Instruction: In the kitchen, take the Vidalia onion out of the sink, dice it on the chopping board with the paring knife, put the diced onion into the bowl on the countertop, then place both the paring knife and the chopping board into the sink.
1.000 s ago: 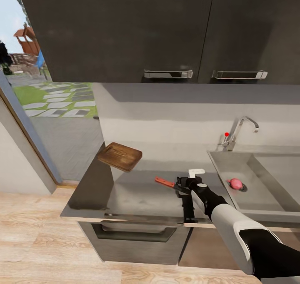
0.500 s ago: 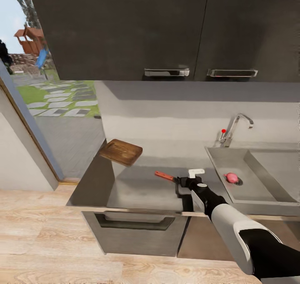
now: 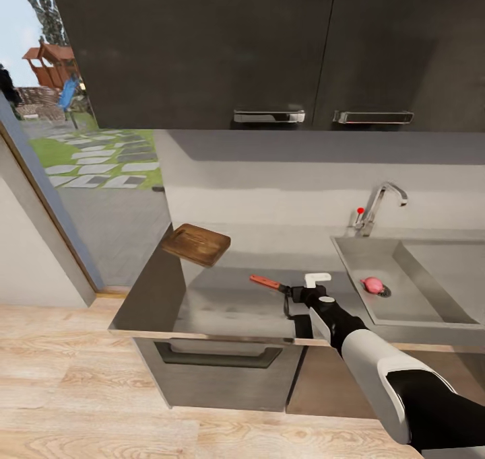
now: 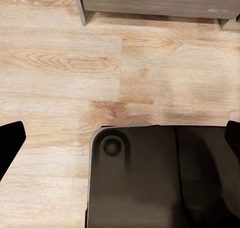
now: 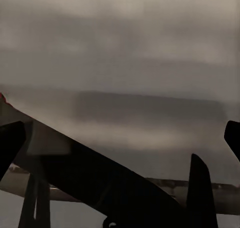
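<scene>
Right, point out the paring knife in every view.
Head view: the paring knife lies on the countertop, between the chopping board and the sink, orange handle toward the board.
Right wrist view: probably its dark blade, crossing diagonally, with a red tip at the frame edge.
Left wrist view: wooden floor and the robot's dark base.
Shared landmark: the grey countertop, in the head and right wrist views.

- A pale wood-plank floor (image 4: 75, 62) spreads beneath the camera.
- A dark, rounded robot base (image 4: 160, 178) sits low over the planks, a round fitting (image 4: 111, 147) near one corner.
- Grey cabinet fronts (image 4: 150, 0) line the far edge.
- Two black fingertips (image 4: 9, 140) show at opposite edges, set wide apart.
</scene>
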